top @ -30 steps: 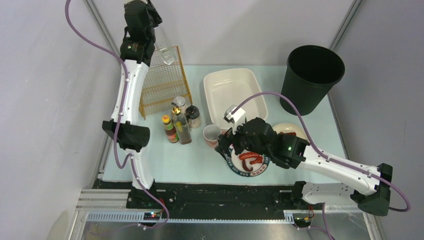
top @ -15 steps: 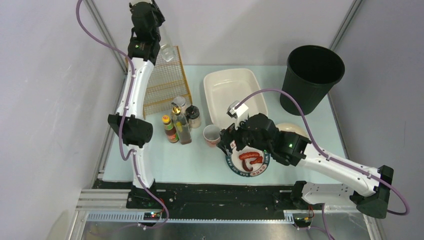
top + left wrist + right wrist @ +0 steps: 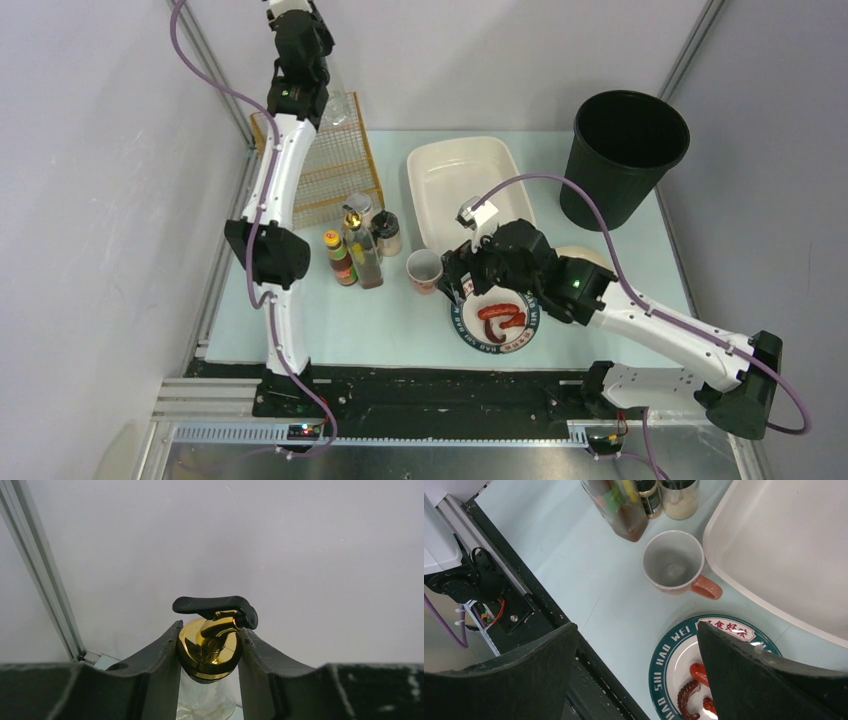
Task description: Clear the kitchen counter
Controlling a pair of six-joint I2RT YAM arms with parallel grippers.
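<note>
The pale mint-blue bench (image 3: 385, 325) fills the middle of the top view, framed by grey rails. On it, right of centre, lies a round plate (image 3: 470, 333) with a dark green lettered rim and red, curled sausage-like pieces (image 3: 498, 316) on its white middle. Just to the plate's upper left stands an empty salmon-pink mug (image 3: 673, 561), upright, its handle pointing toward the plate. Further left is a tight cluster of condiment bottles and jars (image 3: 358, 248). A white rectangular basin (image 3: 462, 180) sits above the mug, a yellow wire basket (image 3: 335, 165) at the upper left, and a black bin (image 3: 622, 150) at the upper right corner. A beige bowl (image 3: 592, 258) shows partly behind the right arm.

The right arm's fingers (image 3: 769, 675) are spread wide and hold nothing. They hang above the plate's upper left edge, and in the wrist view the mug and the plate's rim show between them.

The left arm reaches high at the upper left of the top view, above the basket's far side. Its fingers (image 3: 152, 667) are closed on a clear glass bottle (image 3: 336, 105) just under its gold cap (image 3: 209, 650), which carries a black lever.
</note>
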